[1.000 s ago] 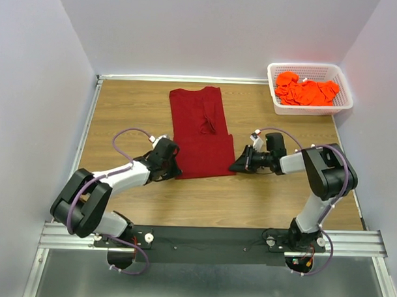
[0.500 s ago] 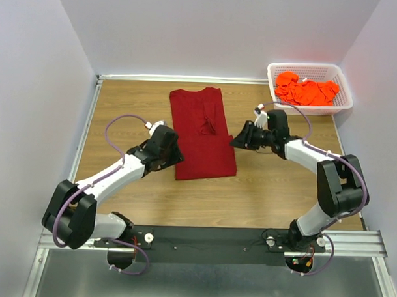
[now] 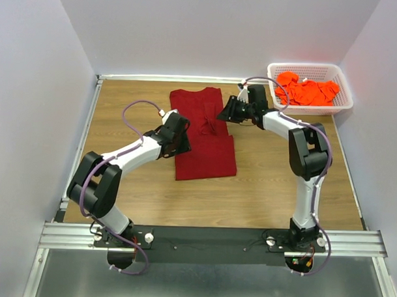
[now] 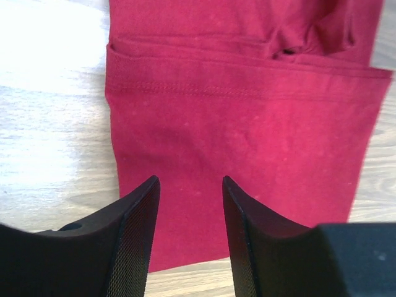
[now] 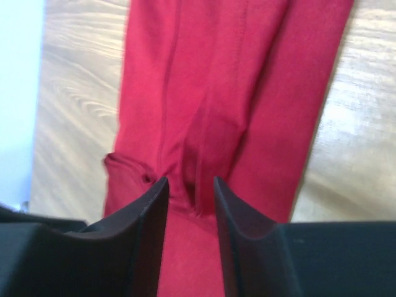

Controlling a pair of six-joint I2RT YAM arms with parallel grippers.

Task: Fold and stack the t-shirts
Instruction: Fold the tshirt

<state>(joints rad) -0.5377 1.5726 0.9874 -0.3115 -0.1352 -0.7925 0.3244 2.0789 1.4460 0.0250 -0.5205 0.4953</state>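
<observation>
maroon shirt (image 3: 202, 132): flat on the table (image 3: 135, 100), folded lengthwise
left gripper (image 4: 189, 185): fingers apart, empty, over the shirt's left edge (lower half)
right gripper (image 5: 190, 185): fingers apart, empty, at its right edge by the bunched sleeve
orange shirts (image 3: 308, 92): heaped in the basket (image 3: 311, 111)

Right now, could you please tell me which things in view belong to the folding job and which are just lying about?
Belongs to the job: large dark red cloth t-shirt, partly folded; bright orange cloth t-shirts, in a heap; left gripper and right gripper, both open at the red shirt's edges.
Just lying about: white plastic mesh basket holding the orange heap; wooden table.
</observation>
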